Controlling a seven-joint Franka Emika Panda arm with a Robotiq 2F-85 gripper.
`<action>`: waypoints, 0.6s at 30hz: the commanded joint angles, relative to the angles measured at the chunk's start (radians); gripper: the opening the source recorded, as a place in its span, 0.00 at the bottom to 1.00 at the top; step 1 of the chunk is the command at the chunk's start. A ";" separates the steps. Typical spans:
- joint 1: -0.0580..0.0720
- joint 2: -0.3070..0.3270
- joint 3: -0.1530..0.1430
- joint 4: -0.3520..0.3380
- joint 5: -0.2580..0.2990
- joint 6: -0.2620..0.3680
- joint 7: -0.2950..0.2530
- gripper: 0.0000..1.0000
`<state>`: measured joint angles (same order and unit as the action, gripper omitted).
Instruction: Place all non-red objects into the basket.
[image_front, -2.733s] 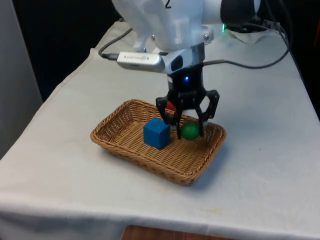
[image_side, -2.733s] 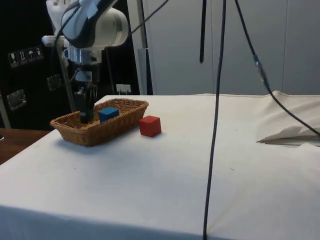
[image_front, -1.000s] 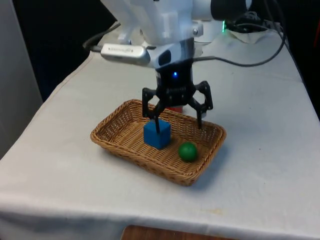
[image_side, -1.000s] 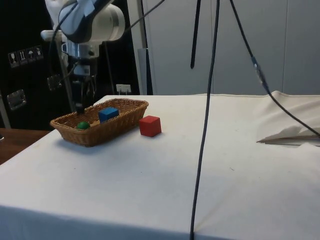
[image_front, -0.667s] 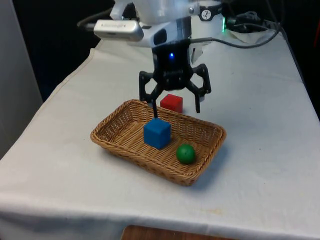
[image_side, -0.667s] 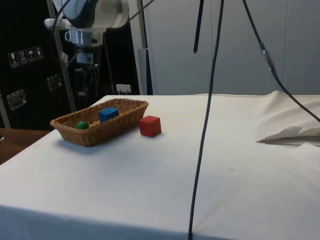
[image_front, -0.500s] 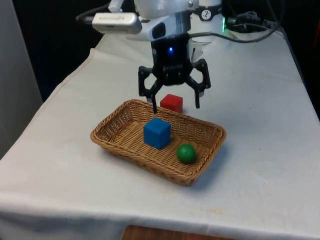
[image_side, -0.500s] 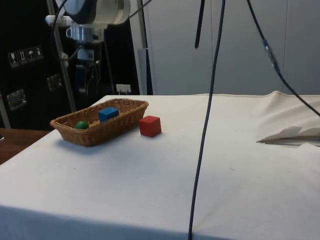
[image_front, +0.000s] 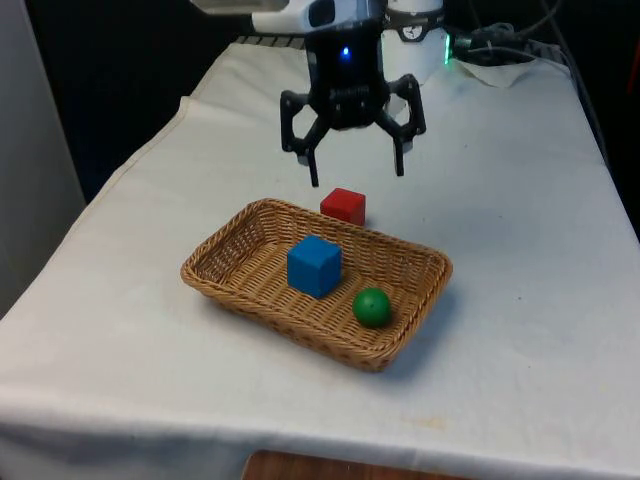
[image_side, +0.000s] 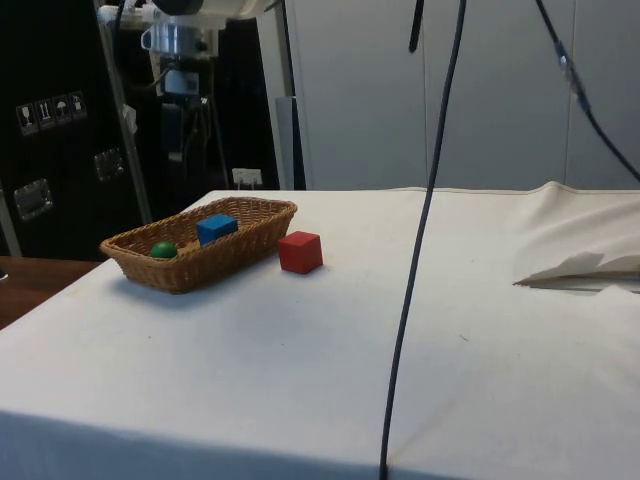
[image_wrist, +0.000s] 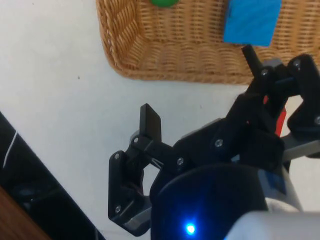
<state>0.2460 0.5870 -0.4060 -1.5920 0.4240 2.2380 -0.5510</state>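
Up went the gripper (image_front: 352, 170), now high over the bench with its fingers spread wide and nothing in them. Nearest, the green ball (image_front: 372, 307) could roll, so pinch its middle. Next the blue block (image_front: 314, 265), light and hard; both sit in the basket (image_front: 262, 302). Farthest, the red block (image_front: 343, 205) stays outside.

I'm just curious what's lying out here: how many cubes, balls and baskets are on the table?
Cubes: 2, blue cube and red cube
Balls: 1, green ball
Baskets: 1, basket
Total: 4
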 joint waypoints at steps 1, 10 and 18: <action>0.003 -0.010 0.000 -0.010 -0.004 0.000 0.000 1.00; 0.030 -0.090 -0.002 -0.092 -0.037 0.011 0.006 1.00; 0.037 -0.146 0.007 -0.153 -0.032 0.003 0.000 1.00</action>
<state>0.2840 0.4320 -0.3980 -1.7540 0.3920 2.2410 -0.5510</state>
